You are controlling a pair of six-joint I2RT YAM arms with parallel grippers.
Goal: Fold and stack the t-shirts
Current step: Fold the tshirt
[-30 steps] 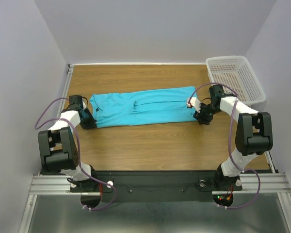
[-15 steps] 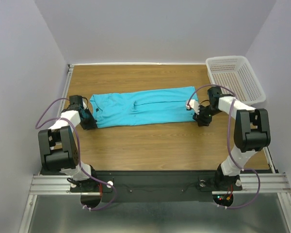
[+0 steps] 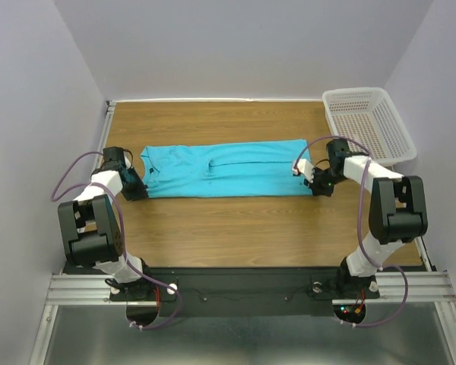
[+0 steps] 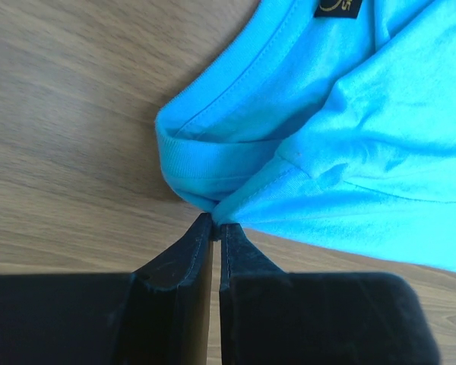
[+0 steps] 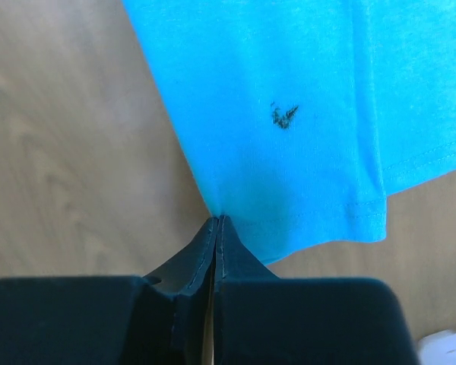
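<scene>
Left gripper [image 4: 215,220] clamps the shirt [image 3: 220,171] at its collar end, right gripper [image 5: 216,219] pinches the hem at the other. Between them the shirt lies flat, a long folded band across the middle of the surface [image 3: 235,228], the basket [image 3: 368,122] well apart in the far right corner.

Two arms rise from side-by-side bases, each bent at a raised elbow with the forearm reaching forward and down. The left hand [image 3: 142,190] lies low, its two black fingers [image 4: 175,266] pressed together, tips pinching a fold of the shirt [image 3: 224,169]. The right hand [image 3: 313,187] (mirrored on the far side) is also low, fingers [image 5: 247,266] closed, tips nipping the shirt's edge.
</scene>
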